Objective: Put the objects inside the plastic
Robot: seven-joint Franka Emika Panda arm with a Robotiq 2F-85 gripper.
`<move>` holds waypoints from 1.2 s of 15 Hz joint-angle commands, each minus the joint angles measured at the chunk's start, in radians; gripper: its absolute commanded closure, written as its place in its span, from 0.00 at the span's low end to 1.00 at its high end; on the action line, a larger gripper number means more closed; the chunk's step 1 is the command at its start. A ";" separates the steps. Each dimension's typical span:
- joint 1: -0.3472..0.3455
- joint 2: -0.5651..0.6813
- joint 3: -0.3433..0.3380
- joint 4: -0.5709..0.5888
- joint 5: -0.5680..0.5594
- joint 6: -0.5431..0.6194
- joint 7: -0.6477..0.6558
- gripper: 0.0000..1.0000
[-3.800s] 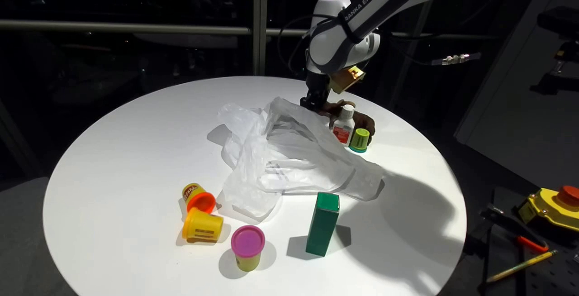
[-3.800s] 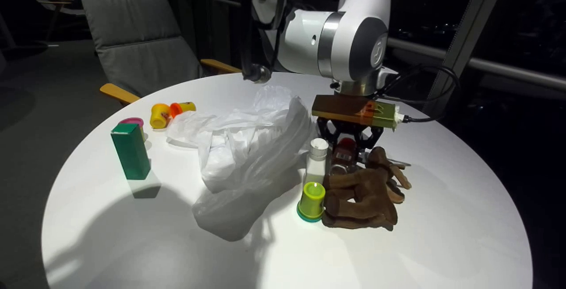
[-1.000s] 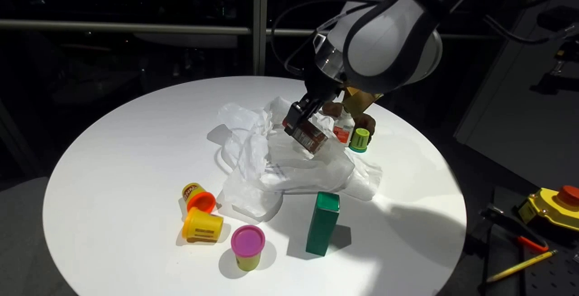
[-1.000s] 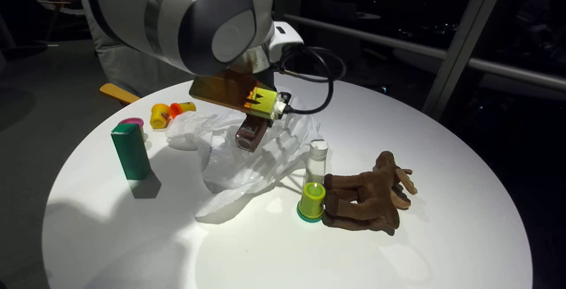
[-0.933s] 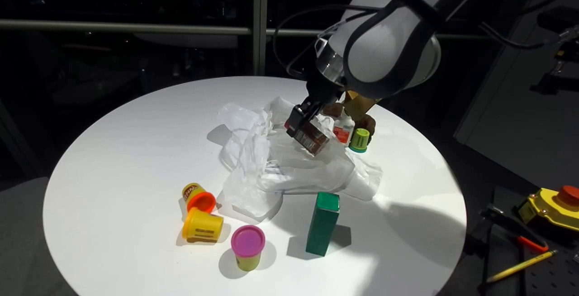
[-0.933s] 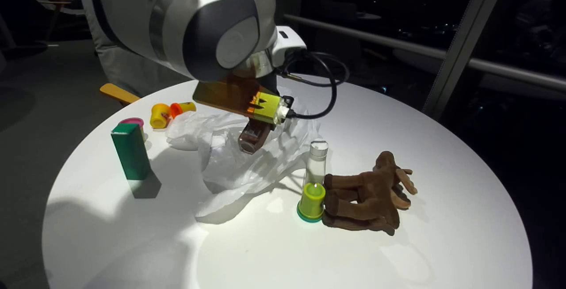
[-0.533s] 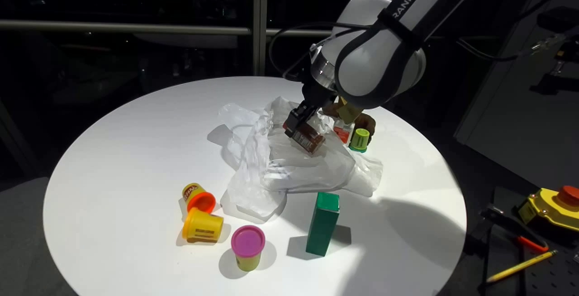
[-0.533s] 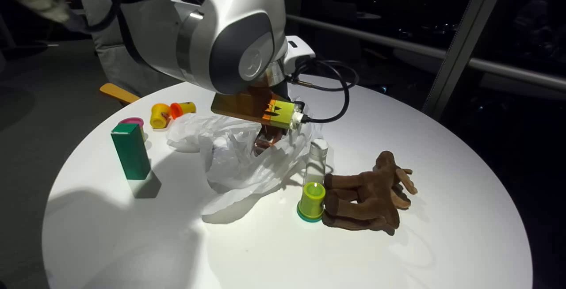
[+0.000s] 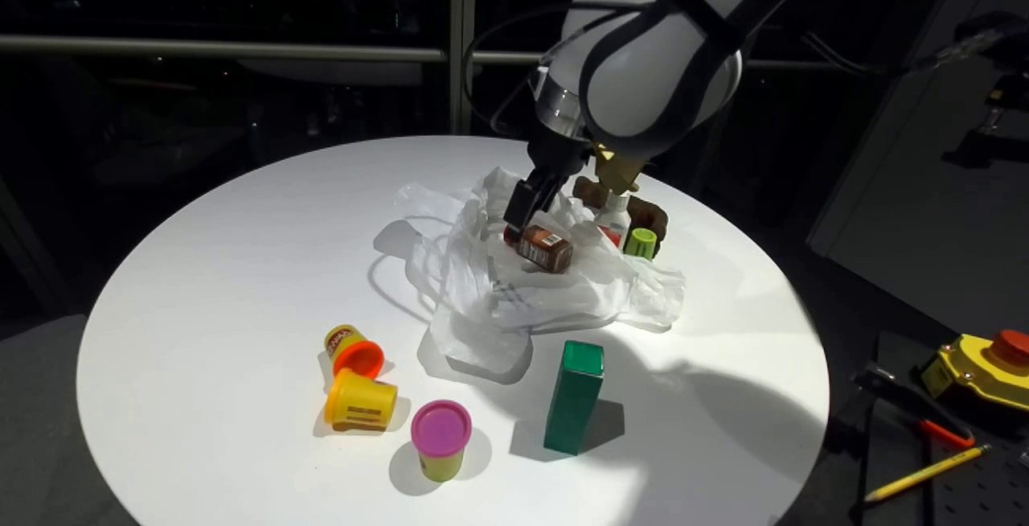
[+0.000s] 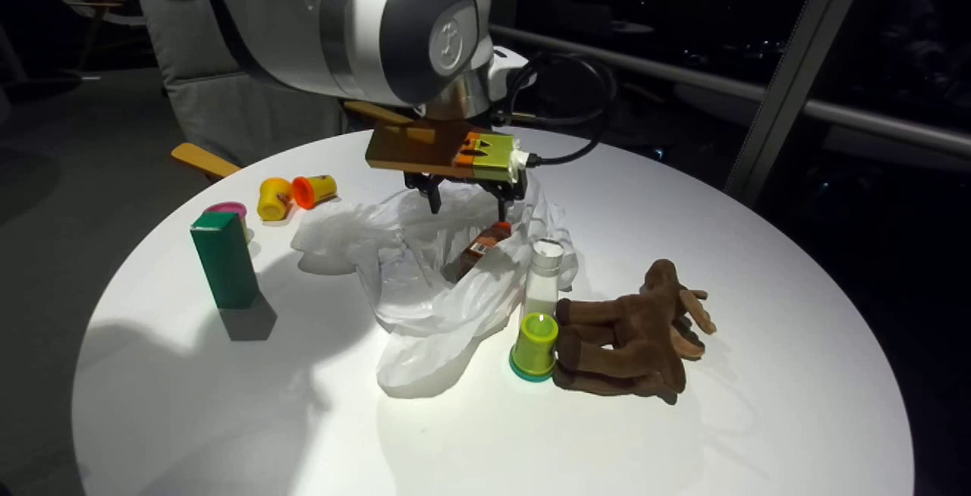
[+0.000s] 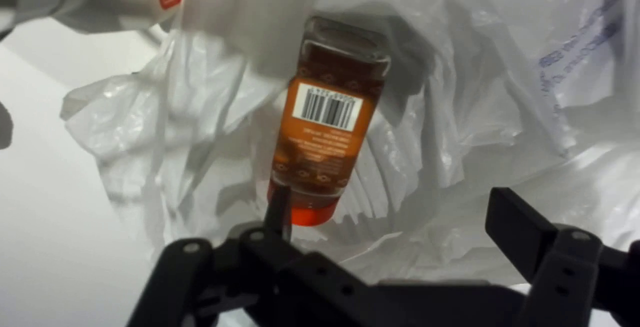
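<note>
The plastic, a translucent white bag (image 9: 555,301), lies crumpled mid-table. A brown bottle with an orange label and red cap (image 11: 325,132) rests in its folds, partly behind film in an exterior view. My gripper (image 10: 468,209) is open just above; in the wrist view one finger overlaps the cap end, and nothing is held. Beside the bag are a white bottle (image 10: 542,284), a lime cup (image 10: 537,344) and a brown plush (image 10: 622,337). A green box (image 9: 575,397), a magenta-lidded cup (image 9: 440,433), a yellow cup (image 9: 362,401) and an orange-lidded yellow cup (image 9: 354,351) stand or lie apart.
Everything sits on a round white table (image 9: 241,252). A grey chair (image 10: 235,102) stands behind its edge. Off to the side are a yellow box with a red button (image 9: 985,369) and a pencil (image 9: 928,474).
The gripper has opened and let go of the brown bottle, which now lies in the bag. The arm has risen slightly. The bag's film has shifted a little.
</note>
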 commanded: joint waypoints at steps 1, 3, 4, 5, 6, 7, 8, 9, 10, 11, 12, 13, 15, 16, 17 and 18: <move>-0.083 -0.146 0.091 -0.035 0.036 -0.277 -0.064 0.00; -0.095 -0.210 0.086 0.016 0.056 -0.442 -0.065 0.00; -0.091 -0.234 0.054 0.029 0.035 -0.465 -0.030 0.00; -0.094 -0.258 0.034 0.043 0.026 -0.486 -0.009 0.00; -0.096 -0.280 0.009 0.053 0.010 -0.494 0.024 0.00; -0.099 -0.295 -0.014 0.061 -0.008 -0.496 0.052 0.00; -0.104 -0.307 -0.036 0.069 -0.024 -0.500 0.080 0.00; -0.110 -0.314 -0.052 0.074 -0.033 -0.503 0.093 0.00; -0.117 -0.316 -0.064 0.076 -0.041 -0.506 0.100 0.00; -0.125 -0.319 -0.068 0.072 -0.034 -0.521 0.084 0.00; -0.133 -0.319 -0.071 0.067 -0.026 -0.533 0.069 0.00; -0.141 -0.317 -0.071 0.064 -0.015 -0.552 0.054 0.00; -0.155 -0.310 -0.066 0.051 0.005 -0.563 0.022 0.00; -0.161 -0.305 -0.060 0.045 0.022 -0.572 0.001 0.00; -0.160 -0.299 -0.060 0.034 0.018 -0.563 -0.004 0.00; -0.162 -0.291 -0.056 0.026 0.025 -0.563 -0.025 0.00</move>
